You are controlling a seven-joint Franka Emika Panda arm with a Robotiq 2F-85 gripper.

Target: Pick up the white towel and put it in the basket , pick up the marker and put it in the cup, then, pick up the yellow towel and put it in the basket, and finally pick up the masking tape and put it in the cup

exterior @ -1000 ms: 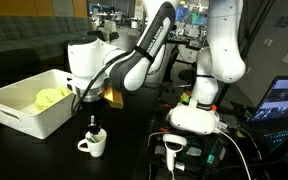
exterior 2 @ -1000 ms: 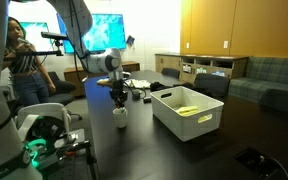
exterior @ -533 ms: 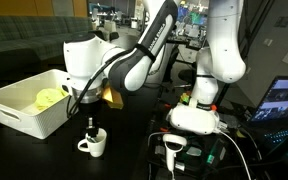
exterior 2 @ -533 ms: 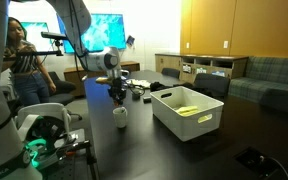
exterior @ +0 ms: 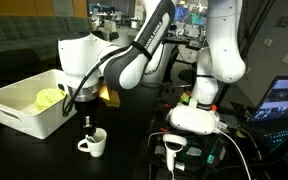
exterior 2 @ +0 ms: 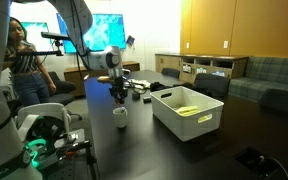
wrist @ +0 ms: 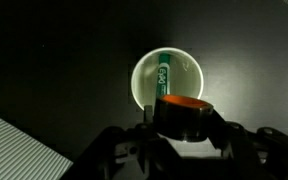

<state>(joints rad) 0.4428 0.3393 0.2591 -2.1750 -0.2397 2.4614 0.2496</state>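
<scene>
My gripper [wrist: 181, 128] is shut on the masking tape [wrist: 181, 113], a dark reddish roll held flat between the fingers. It hangs just above the cup [wrist: 137, 85], a white mug with the teal marker [wrist: 165, 77] lying inside. In both exterior views the gripper [exterior: 87, 122] [exterior 2: 117, 97] points down over the cup [exterior: 92, 144] [exterior 2: 120, 117]. The yellow towel [exterior: 50, 97] [exterior 2: 189, 111] lies inside the basket [exterior: 24, 112] [exterior 2: 184, 124]. The white towel is hidden.
The basket stands close beside the cup on the dark table. Small clutter [exterior 2: 142, 93] lies behind the arm. A person [exterior 2: 22, 60] stands at the far side. The robot base [exterior: 194, 115] and a laptop screen [exterior: 284, 100] are nearby.
The wrist has shifted slightly toward the basket side while staying over the cup. The grip on the tape is unchanged.
</scene>
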